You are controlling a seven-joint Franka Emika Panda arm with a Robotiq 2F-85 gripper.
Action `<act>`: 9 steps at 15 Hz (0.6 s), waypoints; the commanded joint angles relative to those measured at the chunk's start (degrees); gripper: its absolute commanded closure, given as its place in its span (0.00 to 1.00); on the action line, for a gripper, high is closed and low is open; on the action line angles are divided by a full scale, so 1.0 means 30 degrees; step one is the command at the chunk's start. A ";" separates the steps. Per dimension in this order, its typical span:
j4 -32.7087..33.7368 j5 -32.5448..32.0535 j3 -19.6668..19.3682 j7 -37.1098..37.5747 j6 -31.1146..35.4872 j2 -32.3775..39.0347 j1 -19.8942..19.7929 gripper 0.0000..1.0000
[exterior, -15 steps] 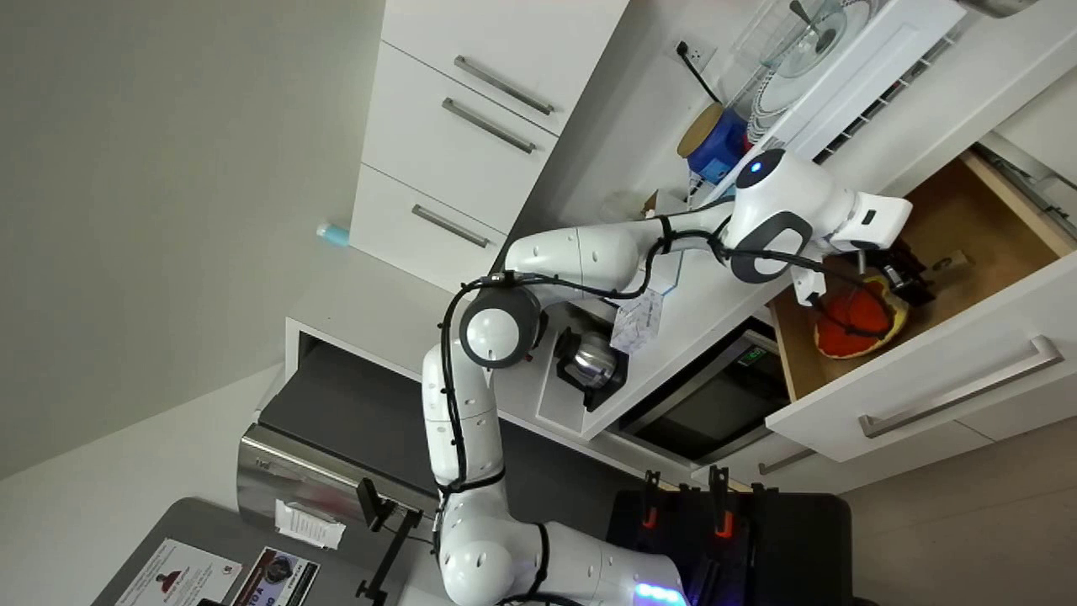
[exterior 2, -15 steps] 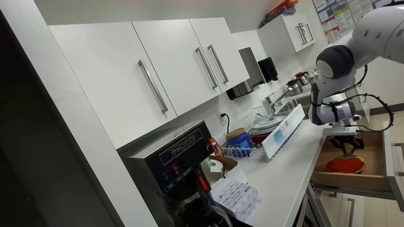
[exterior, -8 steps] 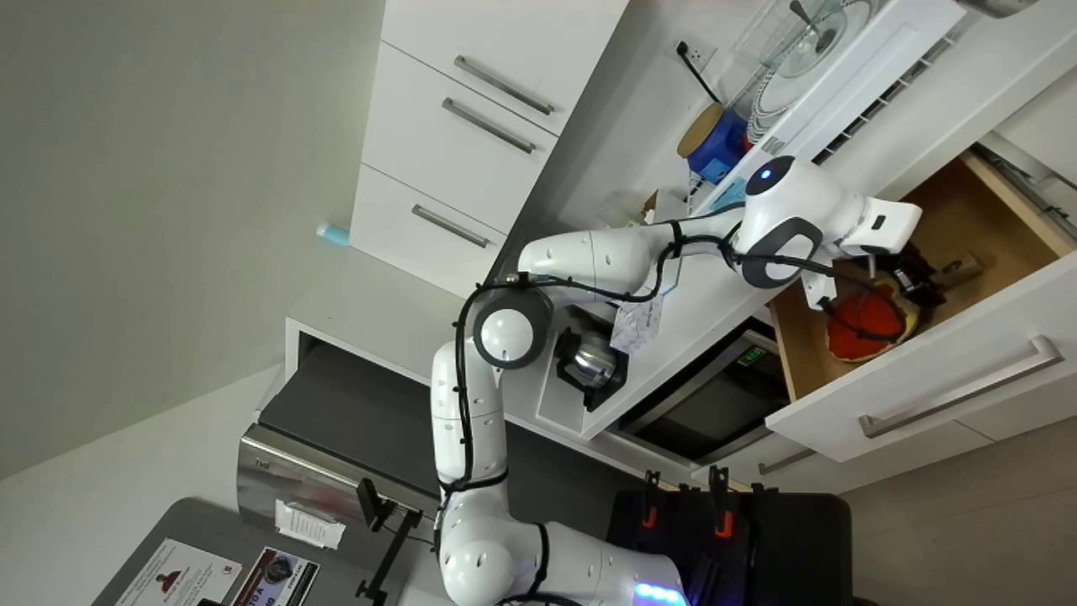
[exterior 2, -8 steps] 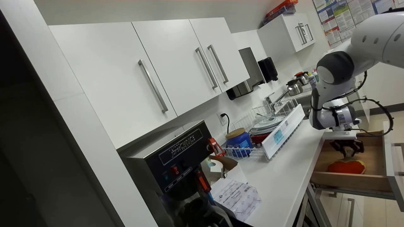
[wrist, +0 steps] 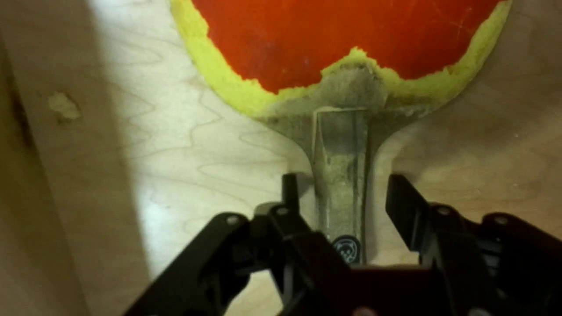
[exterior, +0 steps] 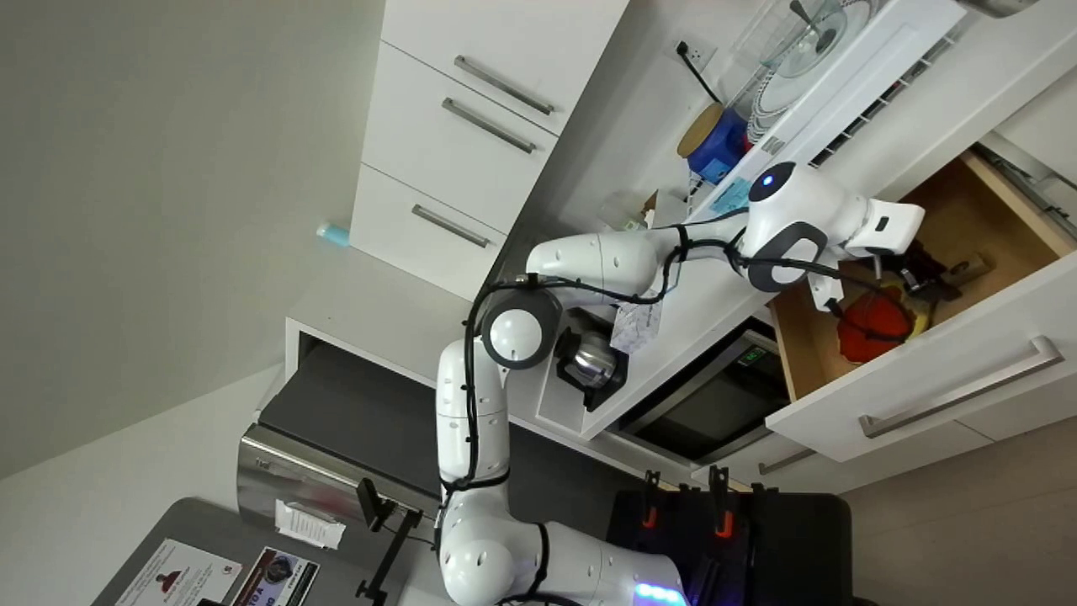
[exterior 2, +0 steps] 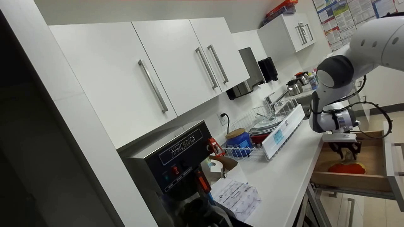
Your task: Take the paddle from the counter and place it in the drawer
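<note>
- White cabinets (exterior 2: 176, 72) hang above a pale bench (exterior 2: 271, 189) carrying a dish rack (exterior 2: 287, 129) and a blue jar (exterior 2: 240, 143); at its edge the drawer (exterior 2: 350, 180) stands pulled out, its light wooden inside showing.
- What the coming move turns on: the handle (wrist: 340, 215) of the paddle (wrist: 347, 96) lies between the two fingers (wrist: 290, 193) of the gripper (wrist: 342, 193); the wrist view shows a strip of drawer floor (wrist: 197, 166) on either side of it, so neither finger appears to touch.
- Gripper parted wider than the handle and holding nothing.
- Paddle inside the drawer, not on the bench, red face (wrist: 351, 39) upward, seemingly flat.
- Its long axis runs up and down the wrist view: face beyond the fingers, handle pointing back under the gripper's body, crosswise to the line along which the jaws would close.
- Both exterior views put the gripper down in the drawer over the handle, with the round face off to one side of it.
- Placing looks done, to judge by this; a straight lift away is probably what is left for the gripper.
- Little room sideways: a drift either way before rising could nudge the handle and turn the paddle.
- Whether the fingers touch the wood below cannot be told.
</note>
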 commanded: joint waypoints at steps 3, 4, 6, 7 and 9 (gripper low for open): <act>-0.1461 0.0095 -0.0342 0.0253 -0.1032 -0.2439 0.0041 0.00; -0.1856 -0.0089 -0.0734 0.0533 -0.1380 -0.3017 0.0263 0.00; -0.2433 -0.0409 -0.1248 0.0683 -0.2623 -0.4144 0.0409 0.00; -0.2647 -0.0589 -0.1477 0.0709 -0.3507 -0.4686 0.0448 0.00; -0.3232 -0.0902 -0.1850 0.0729 -0.4731 -0.5780 0.0612 0.00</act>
